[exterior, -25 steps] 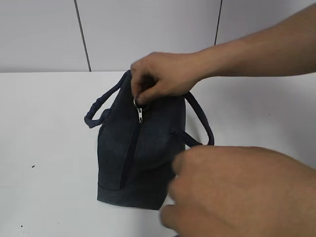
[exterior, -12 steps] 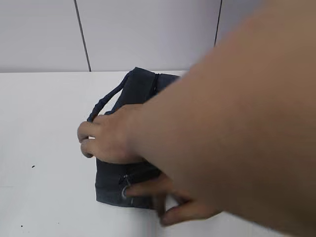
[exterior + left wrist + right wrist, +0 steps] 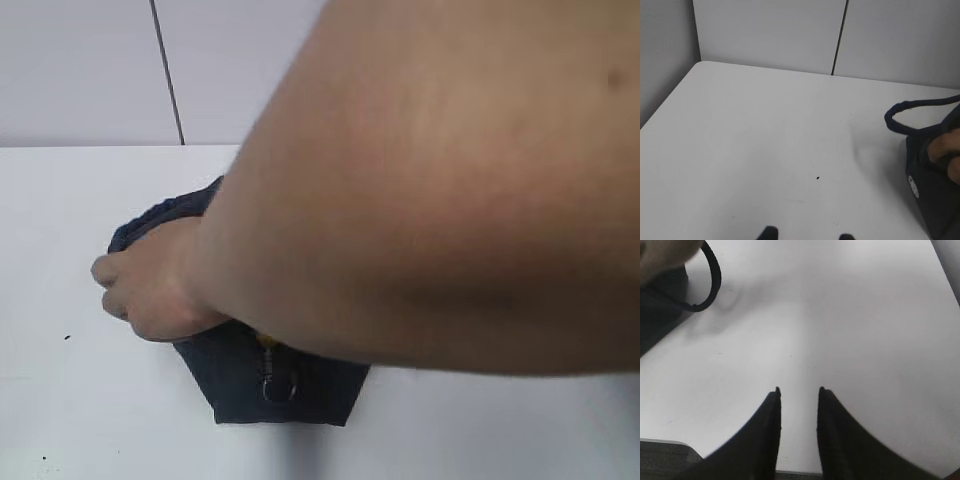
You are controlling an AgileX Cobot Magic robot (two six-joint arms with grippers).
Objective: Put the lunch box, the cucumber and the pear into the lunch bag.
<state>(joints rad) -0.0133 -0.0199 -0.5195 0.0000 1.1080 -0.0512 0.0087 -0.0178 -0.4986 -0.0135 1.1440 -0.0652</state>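
From my seat, the lunch bag [image 3: 270, 385] lies on the table [image 3: 80, 400], gripped at the side by a person's hand [image 3: 150, 285]. My right hand [image 3: 799, 390] hangs slightly parted and empty; my left hand [image 3: 806, 231] shows two separated tips, holding nothing. The bag looks soft and floppy, so I'd take it by a loop handle [image 3: 905, 112].
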